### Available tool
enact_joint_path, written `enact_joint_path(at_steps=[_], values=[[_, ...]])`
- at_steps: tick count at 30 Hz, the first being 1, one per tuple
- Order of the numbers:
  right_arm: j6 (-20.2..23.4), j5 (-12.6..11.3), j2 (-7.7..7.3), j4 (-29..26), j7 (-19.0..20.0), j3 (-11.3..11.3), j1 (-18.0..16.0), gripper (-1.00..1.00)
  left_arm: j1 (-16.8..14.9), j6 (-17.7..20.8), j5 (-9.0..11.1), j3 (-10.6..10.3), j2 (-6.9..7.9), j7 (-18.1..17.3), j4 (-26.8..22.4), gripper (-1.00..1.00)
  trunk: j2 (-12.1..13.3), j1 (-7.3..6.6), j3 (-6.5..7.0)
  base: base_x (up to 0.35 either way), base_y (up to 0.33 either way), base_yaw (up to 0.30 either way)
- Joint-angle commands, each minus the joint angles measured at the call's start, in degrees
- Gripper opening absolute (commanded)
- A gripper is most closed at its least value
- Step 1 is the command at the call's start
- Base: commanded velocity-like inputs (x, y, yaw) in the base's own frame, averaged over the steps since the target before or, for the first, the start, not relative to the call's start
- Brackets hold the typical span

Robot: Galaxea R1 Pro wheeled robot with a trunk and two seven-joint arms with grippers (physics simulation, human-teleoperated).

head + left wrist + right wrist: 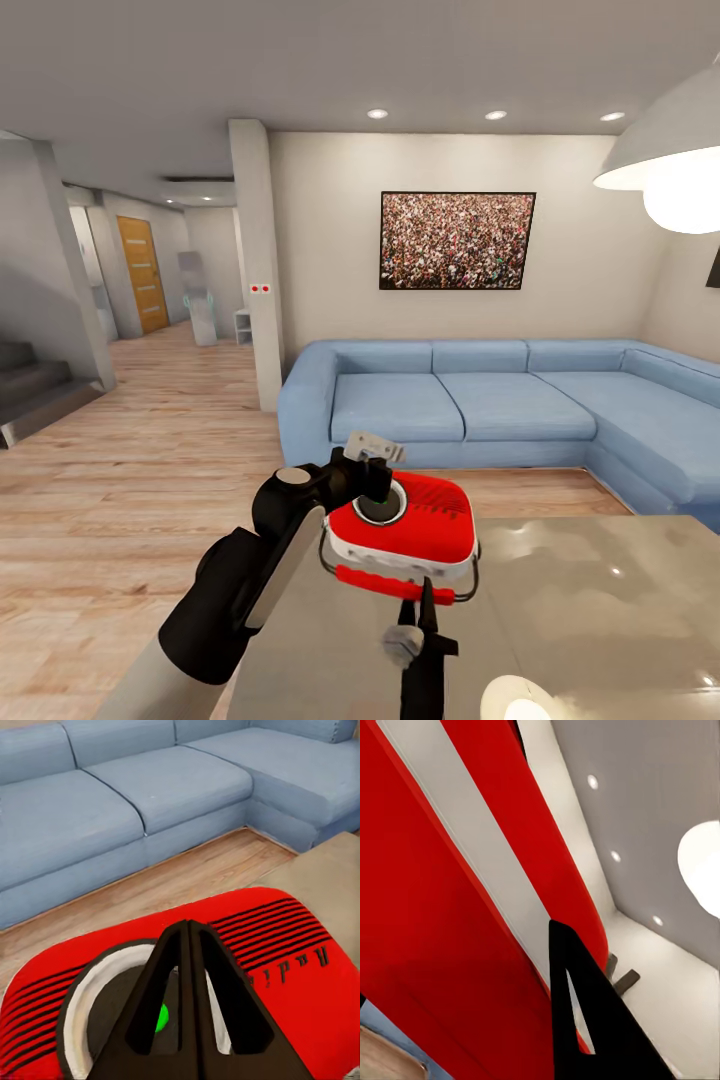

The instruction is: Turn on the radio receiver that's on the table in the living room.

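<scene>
Pressing step in hand: left hand point(187, 926) closed empty on radio point(415, 520) dial at table point(600, 600) corner; right hand's opening untellable; needed firm push.

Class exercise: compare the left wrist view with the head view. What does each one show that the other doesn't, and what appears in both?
Left wrist view alone: a green light on the dial, seen through the opening in one finger of the left gripper.
Head view alone: the framed crowd picture, pendant lamp, stairs, and the right gripper under the radio's front.
Both: the radio receiver, blue sofa, wood floor, grey table.
</scene>
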Motion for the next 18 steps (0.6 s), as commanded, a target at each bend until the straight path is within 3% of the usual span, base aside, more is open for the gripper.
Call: enact_joint_path(at_steps=[1,5,8,15,17,18], values=[[-0.2,-0.7,-0.26,-1.1,0.2,0.1,0.0,-1.0,0.0,0.0,0.0,0.0,0.04,0.0,0.0,-1.0,0.0,0.0,0.0,0.0,0.0,0.0],[-0.2,-4.2,-2.68,-5.0,1.5,0.1,0.0,-1.0,0.0,0.0,0.0,-0.1,0.12,0.0,0.0,-1.0,0.0,0.0,0.0,0.0,0.0,0.0],[-0.1,-5.5,-4.26,-7.7,2.0,0.1,0.0,-1.0,0.0,0.0,0.0,-0.1,0.16,0.0,0.1,-1.0,0.0,0.0,0.0,0.0,0.0,0.0],[0.1,-6.1,-7.64,-13.0,2.3,-0.1,0.0,-1.0,0.0,0.0,0.0,-0.2,0.3,0.0,0.1,-1.0,0.0,0.0,0.0,0.0,0.0,0.0],[0.2,-6.1,-8.23,-13.8,2.4,-1.1,0.0,-1.0,0.0,0.0,0.0,-0.2,0.31,0.0,0.1,-1.0,0.0,0.0,0.0,0.0,0.0,0.0],[0.2,-6.2,-8.48,-14.2,2.5,-2.7,0.0,-1.0,0.0,0.0,0.0,-0.1,0.31,0.0,0.1,-1.0,0.0,0.0,0.0,0.0,0.0,0.0]])
